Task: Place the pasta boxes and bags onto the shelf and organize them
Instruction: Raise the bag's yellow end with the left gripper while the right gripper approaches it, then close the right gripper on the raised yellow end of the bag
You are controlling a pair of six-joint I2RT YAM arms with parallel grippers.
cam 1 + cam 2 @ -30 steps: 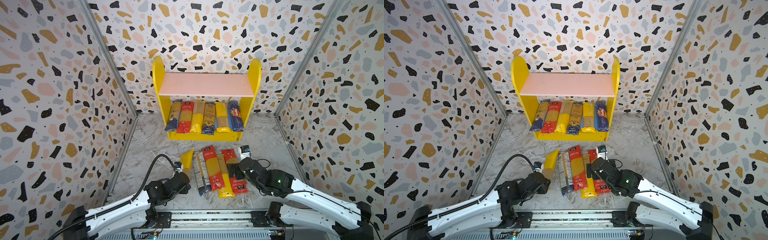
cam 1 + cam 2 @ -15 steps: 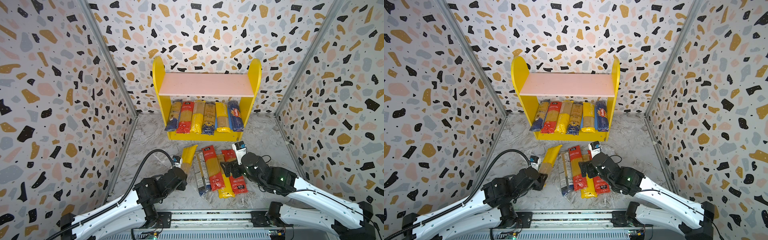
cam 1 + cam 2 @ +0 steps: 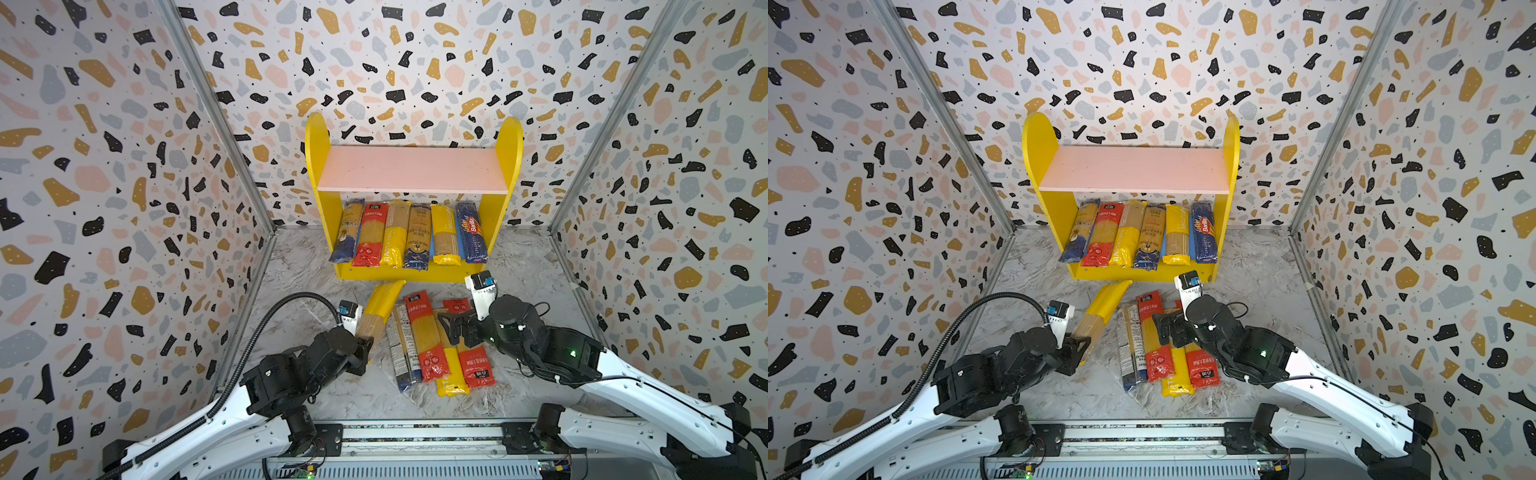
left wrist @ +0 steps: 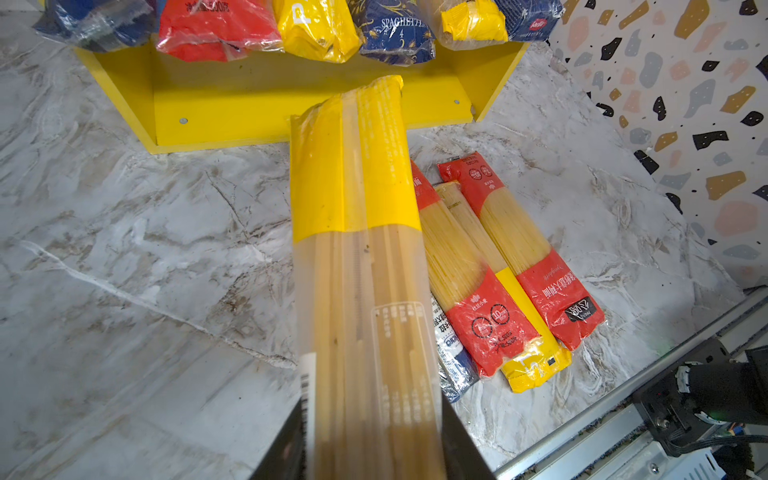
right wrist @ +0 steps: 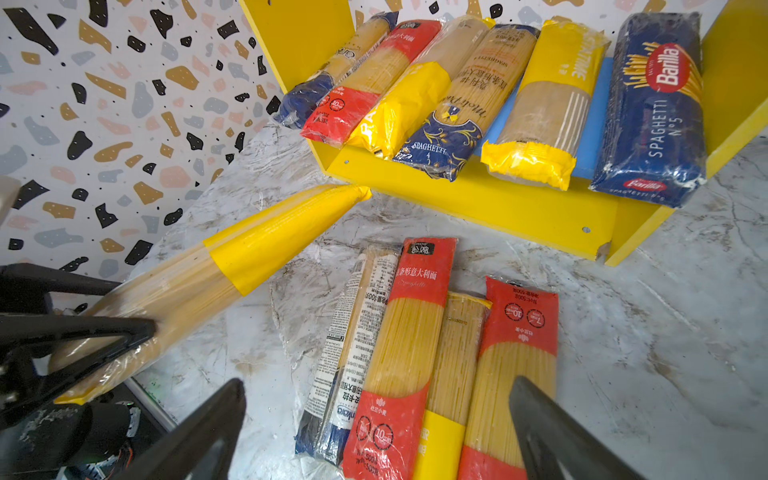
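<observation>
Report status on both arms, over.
Left gripper shut on yellow-ended pack, tip near shelf. Right gripper open over four table packs. Lower board carries six packs.

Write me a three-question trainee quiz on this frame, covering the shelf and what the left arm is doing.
1. True or false: a spaghetti pack lies on the pink upper board of the shelf.
2. How many packs lie on the blue lower board? A four, B six, C eight.
3. What does the left gripper hold?

Key
1. False: that board is bare.
2. B.
3. A yellow-ended pack, held at a slant with its far end toward the shelf.
</observation>
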